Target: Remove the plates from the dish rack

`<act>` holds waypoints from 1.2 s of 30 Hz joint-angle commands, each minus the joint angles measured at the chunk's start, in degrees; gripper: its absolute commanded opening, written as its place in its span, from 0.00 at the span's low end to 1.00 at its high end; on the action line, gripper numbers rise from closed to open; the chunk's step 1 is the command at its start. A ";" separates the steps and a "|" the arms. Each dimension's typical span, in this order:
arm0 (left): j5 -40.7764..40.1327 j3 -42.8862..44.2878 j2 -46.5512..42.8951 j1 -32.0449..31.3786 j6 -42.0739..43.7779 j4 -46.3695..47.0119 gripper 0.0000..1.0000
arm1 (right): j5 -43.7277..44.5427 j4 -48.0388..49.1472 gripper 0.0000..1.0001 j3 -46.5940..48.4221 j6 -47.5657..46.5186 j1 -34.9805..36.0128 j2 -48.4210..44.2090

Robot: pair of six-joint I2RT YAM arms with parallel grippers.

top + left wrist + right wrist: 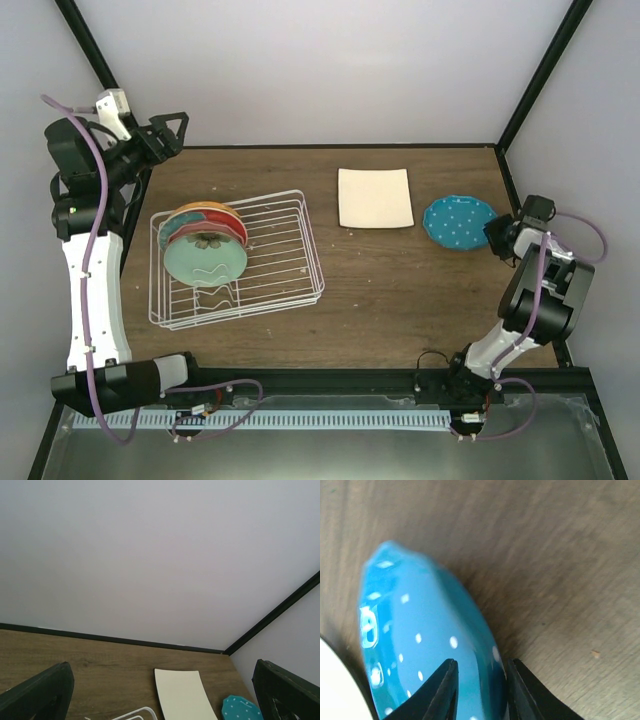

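The white wire dish rack (290, 255) stands on the left of the table. Several plates lean upright in its left end: a mint green one with a flower (205, 258) in front, a pink one (236, 228) and an orange-red one (200, 208) behind. The square cream plate (375, 197) lies flat at the back centre. The teal dotted plate (457, 222) lies to its right. My right gripper (497, 233) is opening at that plate's right rim (492, 655), one finger each side. My left gripper (170, 130) is open and empty, raised at the back left, above the rack.
The left wrist view shows the cream plate (182, 695), the teal plate (240, 709) and a rack corner (135, 712) below the open fingers (42, 690). Black frame posts stand at the back corners. The wall runs along the table's back edge.
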 commanded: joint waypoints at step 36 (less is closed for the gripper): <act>0.77 -1.38 -1.79 0.29 0.64 -0.27 1.00 | -8.19 7.06 0.54 34.31 -43.20 60.29 1.62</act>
